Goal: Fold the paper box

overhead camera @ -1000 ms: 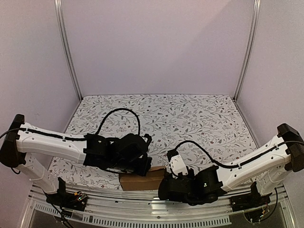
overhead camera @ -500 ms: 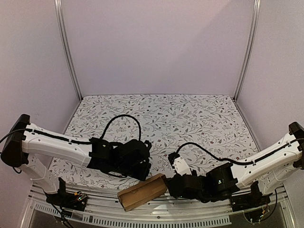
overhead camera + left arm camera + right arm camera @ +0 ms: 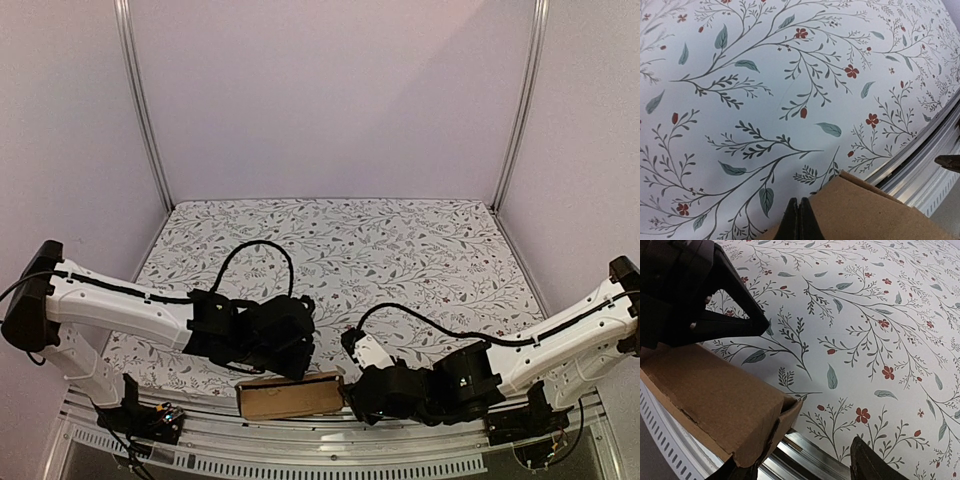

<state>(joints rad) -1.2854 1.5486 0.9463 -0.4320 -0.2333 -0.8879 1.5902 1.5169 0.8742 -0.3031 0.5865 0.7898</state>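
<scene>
The paper box [image 3: 290,396] is a slim brown cardboard box lying lengthwise along the table's near edge. My left gripper [image 3: 303,366] is shut with nothing between its fingers, its tips [image 3: 799,221] just over the box's [image 3: 865,212] far long edge. My right gripper [image 3: 350,390] stands open at the box's right end. In the right wrist view the box's [image 3: 710,395] end flap gapes slightly beside my left finger [image 3: 742,471], and the other finger [image 3: 870,462] stands well apart over the floral cloth. The black left gripper [image 3: 705,305] shows above the box there.
The floral tablecloth [image 3: 400,250] covers the table. A metal rail [image 3: 300,440] runs along the near edge right beside the box, also seen as the rail [image 3: 810,452] under the box's end. White walls with metal posts [image 3: 140,110] close in the sides.
The box swung from tilted, one end over the rail, to lying along the near edge. My right gripper opened wider and let go of it. The left gripper stayed shut.
</scene>
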